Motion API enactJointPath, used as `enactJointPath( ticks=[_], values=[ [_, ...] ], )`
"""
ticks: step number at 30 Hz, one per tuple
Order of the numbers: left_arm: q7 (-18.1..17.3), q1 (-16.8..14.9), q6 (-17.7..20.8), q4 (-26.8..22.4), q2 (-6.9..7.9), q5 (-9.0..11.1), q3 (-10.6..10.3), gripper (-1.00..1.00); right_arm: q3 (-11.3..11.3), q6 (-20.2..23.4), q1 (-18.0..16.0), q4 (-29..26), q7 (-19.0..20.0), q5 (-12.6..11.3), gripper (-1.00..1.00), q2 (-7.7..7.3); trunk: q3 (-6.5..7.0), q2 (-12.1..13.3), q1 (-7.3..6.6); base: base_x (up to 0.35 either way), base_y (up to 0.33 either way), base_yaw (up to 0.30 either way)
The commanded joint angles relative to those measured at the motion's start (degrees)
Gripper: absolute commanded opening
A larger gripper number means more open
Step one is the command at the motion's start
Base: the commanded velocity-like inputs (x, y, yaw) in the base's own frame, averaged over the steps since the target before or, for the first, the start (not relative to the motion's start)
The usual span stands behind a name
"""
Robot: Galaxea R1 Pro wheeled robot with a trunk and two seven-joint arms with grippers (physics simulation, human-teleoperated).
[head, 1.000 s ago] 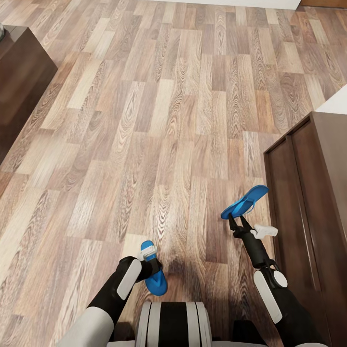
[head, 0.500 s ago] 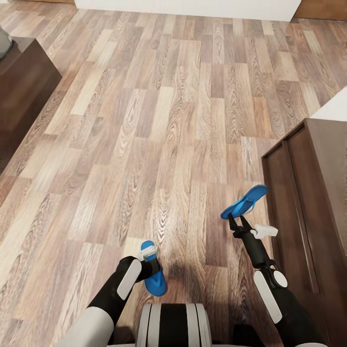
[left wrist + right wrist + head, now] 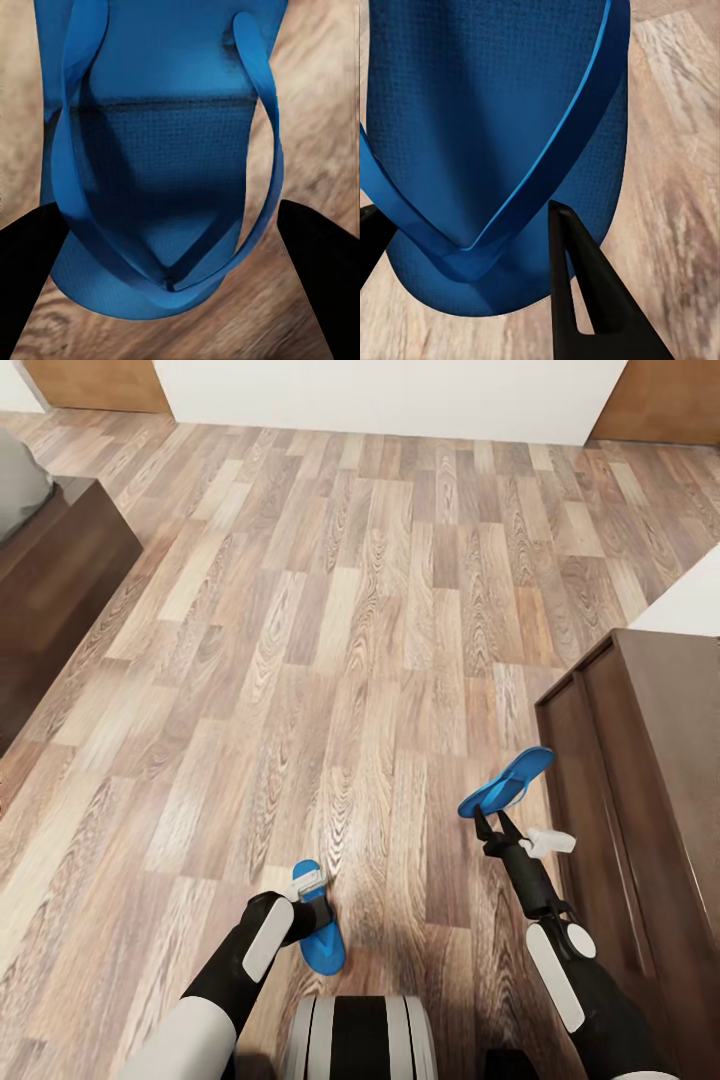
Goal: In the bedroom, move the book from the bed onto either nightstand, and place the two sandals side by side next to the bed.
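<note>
I hold both bright blue sandals above the wood-plank floor. My left gripper (image 3: pixel 316 916) is shut on one sandal (image 3: pixel 322 948), which hangs close in front of my trunk. In the left wrist view this sandal (image 3: pixel 161 150) and its straps lie between the two black fingers (image 3: pixel 26 277). My right gripper (image 3: pixel 490 823) is shut on the other sandal (image 3: pixel 510 780), tilted up beside a dark cabinet. In the right wrist view that sandal (image 3: pixel 487 127) sits between the fingers (image 3: pixel 585 300). The bed's dark frame (image 3: pixel 60 560) and grey mattress (image 3: pixel 15 480) are at the far left. The book is out of view.
A tall dark brown cabinet (image 3: pixel 640 760) stands close on my right, next to the right arm. A white wall (image 3: pixel 400 395) with brown doors (image 3: pixel 95 385) at both ends closes the far side. Open plank floor (image 3: pixel 350 610) stretches between bed and cabinet.
The whole picture has slid downward, so the camera moved: the far wall, the doors and the mattress have come into sight. Both grippers still hold their sandals as before.
</note>
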Motion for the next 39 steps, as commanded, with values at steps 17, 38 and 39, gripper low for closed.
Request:
enactJointPath(
  ticks=[17,38,39],
  values=[
    [-4.26,0.01,0.17,-0.45,10.06,0.10,-0.05,-1.00,-0.07,-0.05,-0.02,2.86,0.38,-0.67,-1.00,0.01,3.74,0.22,-0.44,0.000,0.000,0.000],
    [-26.07,0.36,-3.88,-0.37,18.34,-5.46,-3.29,-1.00,-0.12,0.02,-0.02,4.78,0.36,-0.62,-1.00,-0.01,8.40,0.50,-0.99,0.000,0.000,0.000],
    [-26.30,0.37,-3.88,-0.43,18.29,-5.45,-3.29,-1.00,-0.12,0.03,-0.02,4.78,0.36,-0.62,-1.00,-0.01,8.62,0.51,-1.01,0.000,0.000,0.000]
  ],
)
